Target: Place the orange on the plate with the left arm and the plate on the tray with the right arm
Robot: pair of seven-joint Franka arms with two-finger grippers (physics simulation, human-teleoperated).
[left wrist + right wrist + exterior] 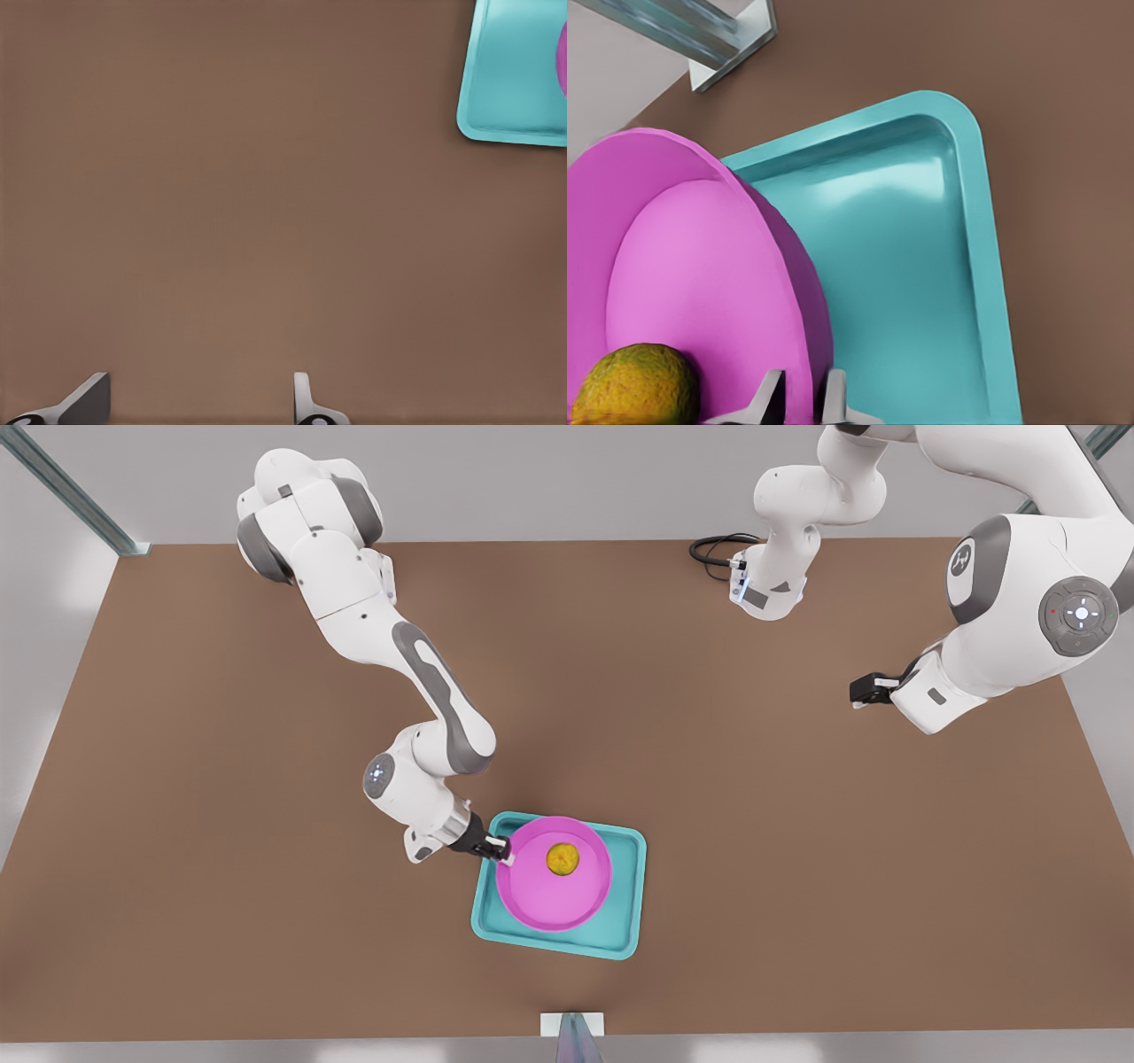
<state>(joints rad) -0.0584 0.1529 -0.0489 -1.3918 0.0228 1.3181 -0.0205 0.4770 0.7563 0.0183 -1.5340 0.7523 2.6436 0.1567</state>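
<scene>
The pink plate (549, 908) lies within the teal tray (625, 930) near the table's front edge, with the orange (563, 858) on its middle. My right gripper (503, 854), on the arm at the front view's left, is shut on the plate's rim. The right wrist view shows its fingers (769, 398) either side of the plate's (700, 266) rim, the orange (638, 385) beside them and the tray (912, 266) beyond. I cannot tell whether the plate rests flat. My left gripper (864, 691) waits open at the front view's right. Its fingers (89, 398) hang over bare table, far from the tray's corner (514, 88).
A black cable (713, 549) lies by the far arm base. A metal post (574, 1035) stands at the table's front edge, close to the tray, and shows as a bracket (722, 44) in the right wrist view. Brown table (797, 850) spreads wide on both sides.
</scene>
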